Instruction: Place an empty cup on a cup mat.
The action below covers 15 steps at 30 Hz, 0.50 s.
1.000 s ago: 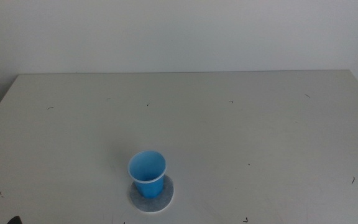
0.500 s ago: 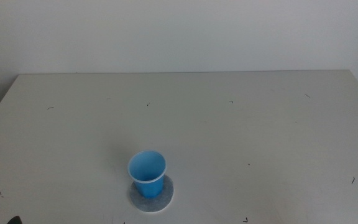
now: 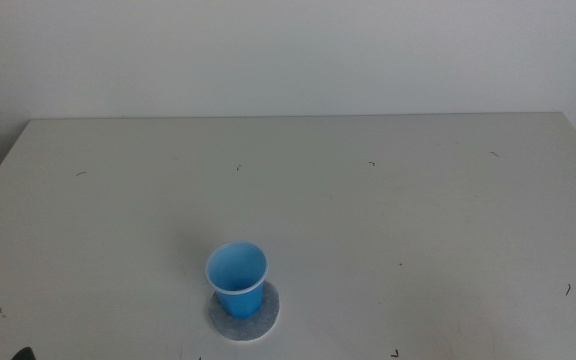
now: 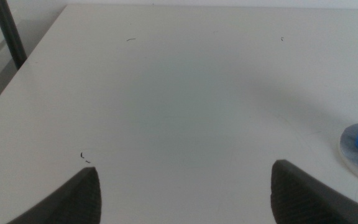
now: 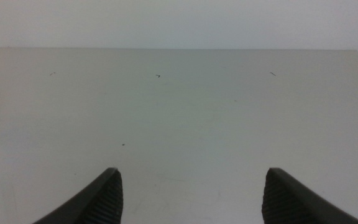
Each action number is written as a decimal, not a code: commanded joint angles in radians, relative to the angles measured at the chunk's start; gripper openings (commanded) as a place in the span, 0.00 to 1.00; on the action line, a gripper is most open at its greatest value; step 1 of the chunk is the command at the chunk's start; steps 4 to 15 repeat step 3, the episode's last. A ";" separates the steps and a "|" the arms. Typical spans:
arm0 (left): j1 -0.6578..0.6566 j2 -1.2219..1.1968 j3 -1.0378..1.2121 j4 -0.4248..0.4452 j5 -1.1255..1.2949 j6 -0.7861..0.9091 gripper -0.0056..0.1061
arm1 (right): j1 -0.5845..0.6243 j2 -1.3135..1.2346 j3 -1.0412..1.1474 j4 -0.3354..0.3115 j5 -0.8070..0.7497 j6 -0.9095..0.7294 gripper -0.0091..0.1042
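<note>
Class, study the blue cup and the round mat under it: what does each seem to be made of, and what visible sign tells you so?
The cup looks like thin, smooth plastic: uniform bright blue inside and out, with a thin pale rim. The cup mat is less certain, perhaps stone, ceramic or felt: a thin flat disc, matte mottled grey with a whitish edge.

The desk [image 3: 388,200] is a pale off-white surface with a few small dark specks scattered across it. The cup mat [image 3: 243,318], a mottled grey disc with a whitish edge, lies flat on the desk near its front edge, carrying the upright blue cup [image 3: 237,278] on its middle
</note>
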 commanded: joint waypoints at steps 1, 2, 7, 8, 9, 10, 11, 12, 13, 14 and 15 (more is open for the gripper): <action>0.001 -0.013 -0.006 0.003 -0.066 -0.011 0.99 | -0.008 -0.027 -0.006 -0.017 -0.058 -0.005 0.58; 0.001 -0.013 -0.006 0.003 -0.066 -0.011 0.99 | -0.008 -0.027 -0.006 -0.017 -0.058 -0.005 0.58; 0.001 -0.013 -0.006 0.003 -0.066 -0.011 0.99 | -0.008 -0.027 -0.006 -0.017 -0.059 -0.005 0.58; 0.001 -0.013 -0.006 0.003 -0.066 -0.011 0.99 | -0.008 -0.027 -0.006 -0.017 -0.059 -0.005 0.58; 0.001 -0.013 -0.006 0.003 -0.066 -0.011 0.99 | -0.008 -0.027 -0.006 -0.017 -0.059 -0.005 0.58; 0.001 -0.013 -0.006 0.003 -0.066 -0.011 0.99 | -0.008 -0.027 -0.006 -0.017 -0.059 -0.005 0.58; 0.001 -0.013 -0.006 0.003 -0.066 -0.011 0.99 | -0.008 -0.027 -0.006 -0.017 -0.059 -0.005 0.58; 0.001 -0.013 -0.006 0.003 -0.066 -0.011 0.99 | -0.008 -0.027 -0.006 -0.017 -0.059 -0.005 0.58; 0.001 -0.013 -0.006 0.003 -0.066 -0.011 0.99 | -0.008 -0.027 -0.006 -0.017 -0.059 -0.005 0.58; 0.001 -0.013 -0.006 0.003 -0.066 -0.011 0.99 | -0.008 -0.027 -0.006 -0.017 -0.059 -0.005 0.58; 0.001 -0.013 -0.006 0.003 -0.066 -0.011 0.99 | -0.008 -0.027 -0.006 -0.017 -0.059 -0.005 0.58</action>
